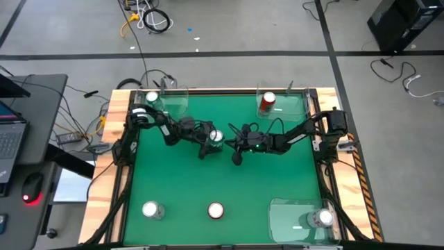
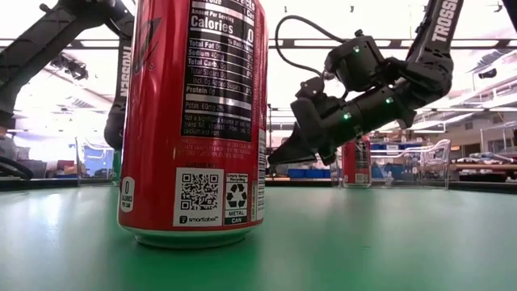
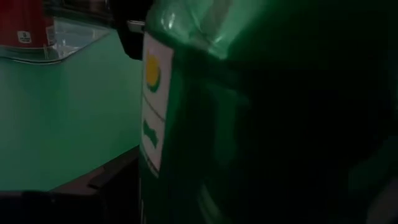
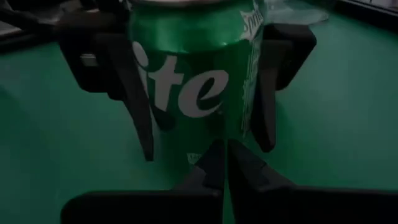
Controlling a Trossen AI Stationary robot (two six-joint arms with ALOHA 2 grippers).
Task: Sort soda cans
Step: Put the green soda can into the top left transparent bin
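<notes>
Not yet gripped, green can (image 4: 189,68) upright.

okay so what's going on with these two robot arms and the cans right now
The left gripper is closing around a green can at mid-table, fingers on either side. The right gripper sits beside it, fingers together, holding nothing. Other cans stand in the corner trays and along the near edge.

Green can (image 4: 193,81) with white lettering, red can (image 2: 194,121), green table (image 1: 229,180).
</notes>
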